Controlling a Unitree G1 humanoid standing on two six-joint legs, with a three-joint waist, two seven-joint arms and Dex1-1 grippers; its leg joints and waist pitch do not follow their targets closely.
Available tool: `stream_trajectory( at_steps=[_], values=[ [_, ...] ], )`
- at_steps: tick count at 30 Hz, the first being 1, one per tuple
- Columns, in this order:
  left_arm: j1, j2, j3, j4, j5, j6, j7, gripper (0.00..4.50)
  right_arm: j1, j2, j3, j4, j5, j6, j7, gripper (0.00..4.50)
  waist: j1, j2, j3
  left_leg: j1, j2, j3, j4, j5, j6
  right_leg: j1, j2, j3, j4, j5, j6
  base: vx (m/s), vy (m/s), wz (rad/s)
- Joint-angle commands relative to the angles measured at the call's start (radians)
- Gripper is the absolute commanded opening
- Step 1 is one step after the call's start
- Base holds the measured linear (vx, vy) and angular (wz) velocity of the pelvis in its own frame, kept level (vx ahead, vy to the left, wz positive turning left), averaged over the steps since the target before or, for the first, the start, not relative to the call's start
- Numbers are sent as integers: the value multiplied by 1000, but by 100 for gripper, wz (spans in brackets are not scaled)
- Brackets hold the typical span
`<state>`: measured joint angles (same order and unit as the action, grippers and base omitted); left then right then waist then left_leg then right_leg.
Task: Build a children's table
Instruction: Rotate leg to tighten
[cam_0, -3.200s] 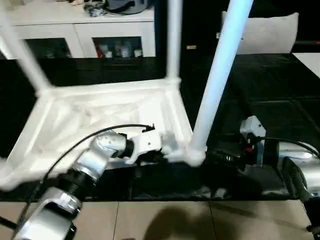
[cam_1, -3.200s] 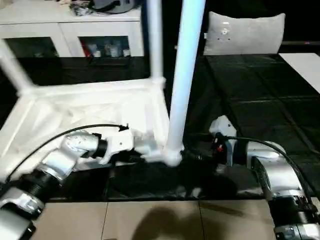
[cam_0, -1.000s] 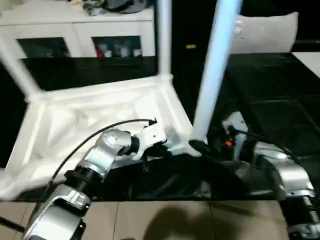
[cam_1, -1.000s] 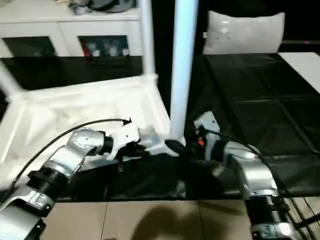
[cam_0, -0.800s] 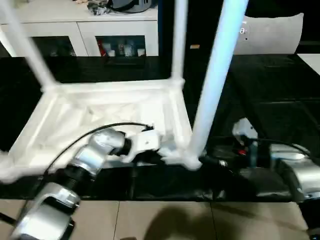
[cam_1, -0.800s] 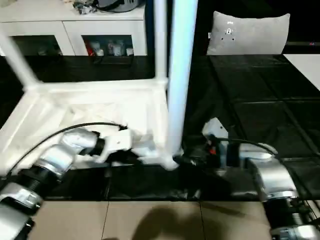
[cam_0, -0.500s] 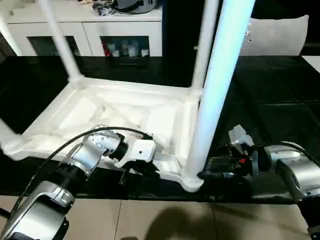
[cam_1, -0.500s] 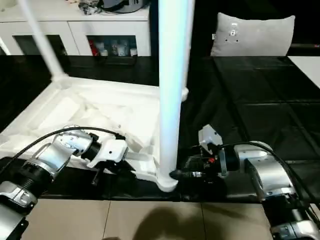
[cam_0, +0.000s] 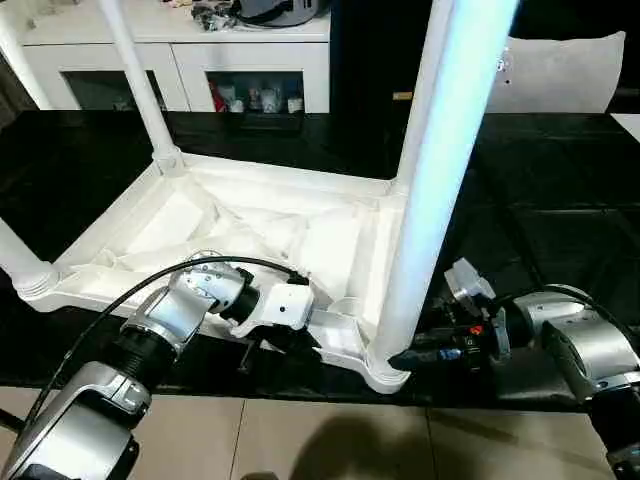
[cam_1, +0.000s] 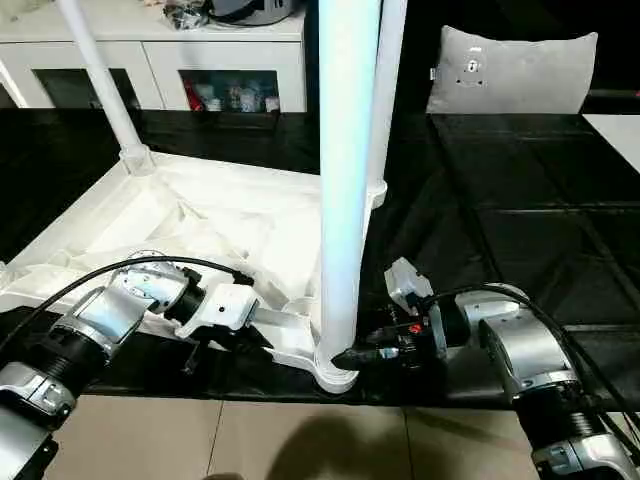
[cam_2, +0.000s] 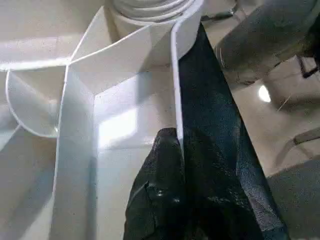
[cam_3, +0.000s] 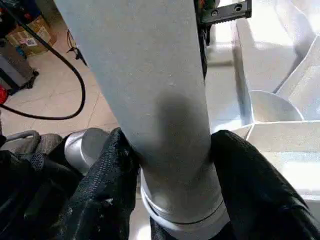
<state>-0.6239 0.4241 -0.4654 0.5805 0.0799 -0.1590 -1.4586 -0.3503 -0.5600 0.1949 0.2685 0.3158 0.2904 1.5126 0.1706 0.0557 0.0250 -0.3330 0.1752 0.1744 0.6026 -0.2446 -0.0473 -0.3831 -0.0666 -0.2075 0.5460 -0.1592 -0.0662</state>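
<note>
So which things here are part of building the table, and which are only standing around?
Part of the job:
- tabletop, upside down
- near leg, right gripper around its base
- far legs, upright in corner sockets
- left gripper, pinching the tabletop's edge rib

Just standing around:
- cabinet with glass doors
- grey cushion
- black mat

Your left arm (cam_0: 150, 335) reaches in from the lower left, forearm angled up and to the right, wrist bent so the left gripper (cam_0: 290, 342) points across toward your right side. Its black fingers (cam_2: 162, 195) are pinched tight together on a thin white wall. Your right arm (cam_1: 520, 350) comes in from the lower right, elbow out, forearm lying nearly level, and the right gripper (cam_1: 352, 356) aims back toward your left. Its two black fingers (cam_3: 107, 185) sit on either side of a round tube, pressed against it.
</note>
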Motion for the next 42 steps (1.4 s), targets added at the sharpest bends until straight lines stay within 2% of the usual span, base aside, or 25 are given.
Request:
stream_trajectory(
  at_steps=[1, 3, 5, 7, 8, 9, 10, 11, 12, 13, 14, 17, 19, 20, 21, 22, 23, 26, 27, 29, 34, 35, 36, 38, 42],
  values=[
    [8, -11, -15, -18, 18, 60, 25, 0, 17, 13, -1, -53, 46, 41, 5, 201, -5, -14, -62, -1, 86, -29, -61, -10, 88, 60, -117, 87, -62, -298, 40, 0, 0, 0],
    [18, -27, 3, -38, 2, 120, 53, 0, 33, 32, -15, -78, 59, 58, -40, 200, -5, -13, -63, -1, 87, -29, -61, -7, 87, 59, -119, 88, -63, -297, 34, 0, 0, 0],
    [32, -64, 41, -74, -22, 212, 126, 0, 38, 79, -25, -70, 4, 53, -184, 198, -11, -14, -60, -4, 85, -30, -63, -14, 72, 59, -119, 85, -66, -315, 34, 0, 0, 0],
    [32, -67, 43, -76, -23, 217, 133, 0, 38, 83, -26, -68, -2, 52, -196, 198, -19, -15, -53, 0, 67, -23, -63, -56, 60, 58, -113, 76, -85, -404, 60, 0, 0, 0],
    [38, -98, 63, -104, -30, 293, 189, 0, 23, 140, -51, -35, -40, 60, -341, 198, -27, -15, -54, 0, 64, -22, -64, -66, 53, 60, -112, 74, -90, -431, 76, 0, 0, 0],
    [39, -109, 70, -114, -32, 317, 210, 0, 18, 159, -60, -26, -51, 62, -389, 196, -33, -15, -51, 0, 66, -24, -65, -70, 48, 58, -111, 71, -93, -438, 78, 0, 0, 0],
    [40, -137, 84, -130, -37, 369, 252, 0, 8, 197, -76, -9, -69, 72, -478, 195, -46, -14, -50, -5, 62, -29, -65, -83, 43, 64, -109, 61, -99, -455, 95, 0, 0, 0],
    [39, -155, 93, -135, -43, 394, 277, 0, 2, 216, -82, -1, -82, 74, -526, 194, -62, -12, -51, -2, 66, -30, -66, -92, 38, 62, -108, 61, -103, -450, 102, 0, 0, 0],
    [39, -158, 94, -136, -44, 398, 280, 0, 1, 219, -83, -1, -84, 75, -533, 194, -69, -12, -51, -2, 63, -31, -64, -96, 38, 62, -108, 58, -106, -451, 104, 0, 0, 0],
    [35, -205, 118, -149, -54, 469, 347, 0, -11, 270, -100, 4, -106, 103, -644, 193, -75, -12, -52, -3, 62, -32, -64, -99, 39, 64, -108, 59, -105, -448, 104, 0, 0, 0],
    [34, -217, 123, -153, -55, 487, 365, 0, -13, 283, -104, 2, -109, 113, -669, 193, -92, -12, -52, -7, 59, -33, -62, -98, 45, 64, -108, 59, -106, -437, 100, 0, 0, 0],
    [29, -301, 145, -150, -13, 541, 523, 0, -36, 400, -142, 11, -149, 158, -906, 191, -111, -13, -54, -11, 54, -31, -61, -68, 59, 63, -106, 63, -101, -404, 80, 0, 0, 0],
    [24, -330, 154, -138, 1, 543, 587, 0, -43, 437, -153, 18, -158, 161, -976, 191, -116, -11, -55, -11, 55, -33, -62, -53, 58, 63, -106, 65, -99, -390, 72, 0, 0, 0],
    [19, -364, 162, -131, 21, 553, 658, 0, -51, 482, -170, 33, -168, 142, -1048, 191, -118, -11, -57, -12, 55, -32, -61, -43, 71, 64, -107, 70, -96, -370, 69, 0, 0, 0],
    [19, -365, 162, -131, 22, 554, 660, 0, -51, 484, -171, 34, -168, 140, -1050, 226, -117, -8, -57, -9, 57, -32, -61, -37, 73, 61, -108, 70, -95, -363, 63, 0, 0, 0],
    [17, -384, 160, -134, 41, 559, 702, 0, -53, 502, -176, 43, -170, 109, -1065, 261, -117, -8, -60, -16, 62, -37, -61, -19, 84, 67, -110, 73, -86, -330, 59, 0, 0, 0],
    [16, -395, 149, -133, 61, 550, 730, 0, -51, 509, -183, 47, -156, 85, -1053, 263, -115, -8, -61, -14, 67, -37, -60, -9, 96, 64, -113, 77, -83, -302, 52, 0, 0, 0],
    [18, -397, 143, -136, 65, 547, 732, 0, -46, 500, -189, 39, -137, 76, -1025, 281, -108, -8, -62, -15, 74, -39, -60, 17, 118, 65, -118, 83, -69, -244, 23, 0, 0, 0],
    [21, -390, 139, -141, 66, 543, 725, 0, -41, 486, -192, 31, -134, 70, -1001, 305, -107, -7, -62, -15, 73, -39, -59, 20, 120, 65, -119, 84, -68, -240, 19, 0, 0, 0],
    [25, -373, 134, -143, 71, 529, 713, 0, -30, 453, -192, 11, -136, 62, -953, 314, -103, -8, -60, -15, 72, -36, -60, 8, 123, 66, -119, 84, -70, -252, 13, 0, 0, 0],
    [30, -294, 119, -120, 75, 435, 627, 0, -3, 310, -204, -27, -91, 38, -749, 356, -90, -10, -61, -14, 72, -36, -58, 1, 139, 66, -117, 85, -71, -261, 33, 0, 0, 0],
    [33, -251, 106, -108, 77, 387, 573, 0, 6, 235, -211, -41, -71, 30, -648, 361, -83, -11, -61, -13, 71, -36, -57, 2, 144, 66, -116, 84, -70, -258, 38, 0, 0, 0],
    [33, -251, 106, -108, 77, 387, 573, 0, 6, 235, -211, -41, -71, 30, -648, 385, -82, -12, -62, -15, 70, -34, -56, 3, 147, 66, -113, 85, -67, -257, 41, 0, 0, 0],
    [36, -196, 85, -101, 70, 333, 485, 0, 15, 135, -203, -45, -62, 16, -525, 398, -71, -12, -61, -14, 69, -34, -56, 2, 144, 66, -114, 82, -69, -274, 48, 0, 0, 0],
    [39, -133, 50, -93, 53, 238, 358, 0, 23, 45, -179, -64, -48, 12, -385, 428, -64, -14, -60, -12, 71, -31, -56, -8, 139, 62, -109, 82, -70, -290, 56, 0, 0, 0]
  ],
)
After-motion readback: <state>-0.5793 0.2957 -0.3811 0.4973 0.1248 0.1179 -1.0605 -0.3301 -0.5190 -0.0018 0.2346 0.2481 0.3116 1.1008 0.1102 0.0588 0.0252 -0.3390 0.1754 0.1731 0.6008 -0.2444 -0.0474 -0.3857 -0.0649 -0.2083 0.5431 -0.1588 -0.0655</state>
